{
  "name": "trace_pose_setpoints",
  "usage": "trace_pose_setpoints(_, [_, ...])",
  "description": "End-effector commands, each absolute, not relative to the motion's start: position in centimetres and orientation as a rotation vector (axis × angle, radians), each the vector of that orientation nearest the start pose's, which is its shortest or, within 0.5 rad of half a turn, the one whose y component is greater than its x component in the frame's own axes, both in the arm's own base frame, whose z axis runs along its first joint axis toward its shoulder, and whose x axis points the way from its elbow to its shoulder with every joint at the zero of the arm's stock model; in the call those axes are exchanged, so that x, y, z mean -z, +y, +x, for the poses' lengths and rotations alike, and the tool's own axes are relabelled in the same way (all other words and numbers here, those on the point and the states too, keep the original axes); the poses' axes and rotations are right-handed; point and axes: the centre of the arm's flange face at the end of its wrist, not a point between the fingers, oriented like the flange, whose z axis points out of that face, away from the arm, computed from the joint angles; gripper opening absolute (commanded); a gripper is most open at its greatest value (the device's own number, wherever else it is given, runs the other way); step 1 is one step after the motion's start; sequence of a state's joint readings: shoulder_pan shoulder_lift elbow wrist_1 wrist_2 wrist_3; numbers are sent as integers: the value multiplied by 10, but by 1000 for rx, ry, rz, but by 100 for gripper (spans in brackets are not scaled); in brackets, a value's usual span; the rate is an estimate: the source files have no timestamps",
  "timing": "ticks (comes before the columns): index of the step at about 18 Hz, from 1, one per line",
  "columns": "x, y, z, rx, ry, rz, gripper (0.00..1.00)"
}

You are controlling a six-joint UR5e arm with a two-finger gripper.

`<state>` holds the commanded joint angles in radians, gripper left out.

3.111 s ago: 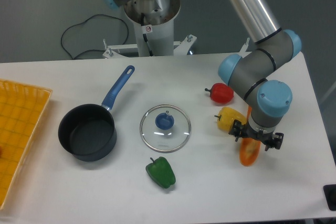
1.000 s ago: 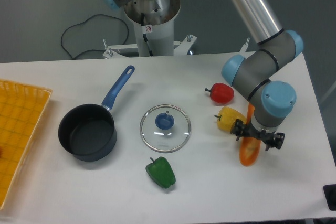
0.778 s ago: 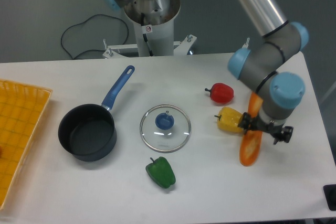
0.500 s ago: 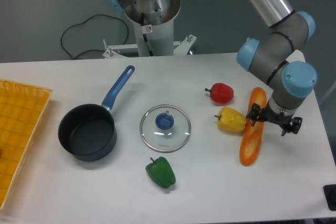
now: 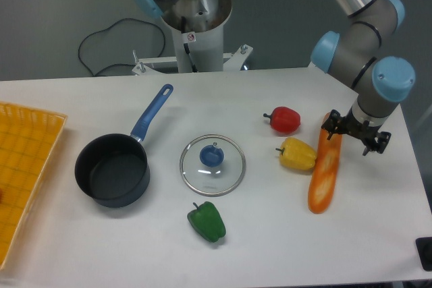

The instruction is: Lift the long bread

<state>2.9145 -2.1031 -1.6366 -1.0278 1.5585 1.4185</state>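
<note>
The long bread (image 5: 324, 170) is an orange-brown toy baguette with pale slash marks. It lies flat on the white table at the right, running from near the yellow pepper (image 5: 298, 154) down toward the front. My gripper (image 5: 356, 134) hangs above the table just right of the bread's far end. Its black fingers (image 5: 331, 126) stand spread apart with nothing between them. The left finger overlaps the bread's far tip in this view. I cannot tell whether it touches it.
A red pepper (image 5: 283, 119) lies behind the yellow one. A glass lid (image 5: 212, 164) with a blue knob, a green pepper (image 5: 207, 221) and a dark pot (image 5: 113, 170) with a blue handle sit to the left. An orange tray (image 5: 20, 173) is at the far left.
My gripper has moved from over the bread's middle toward the back and right, and appears higher. The bread has stayed on the table and now shows at full length.
</note>
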Motion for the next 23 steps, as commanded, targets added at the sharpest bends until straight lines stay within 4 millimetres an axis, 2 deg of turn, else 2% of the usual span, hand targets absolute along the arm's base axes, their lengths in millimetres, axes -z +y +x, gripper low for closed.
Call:
trace_pose_setpoints(1, [-196, 266, -586, 108, 146, -3134, 100])
trace_pose_setpoints(2, [-200, 261, -584, 104, 155, -3131, 100])
trace_pose_setpoints(4, [-207, 261, -579, 91, 163, -3131, 100])
trace_pose_setpoints(6, [-199, 261, -571, 109, 176, -3140, 100])
trace_pose_setpoints(8, [-202, 260, -571, 99, 176, -3139, 100])
trace_pose_setpoints(10, [-198, 260, -566, 114, 183, -3139, 100])
trace_pose_setpoints(12, [-203, 259, -566, 76, 185, -3136, 100])
trace_pose_setpoints(14, [-224, 257, -567, -6, 240, -3126, 100])
trace_pose_setpoints(18, [-235, 246, -572, -94, 314, -3111, 100])
trace_pose_setpoints(23, [-230, 238, -574, -185, 325, -3103, 100])
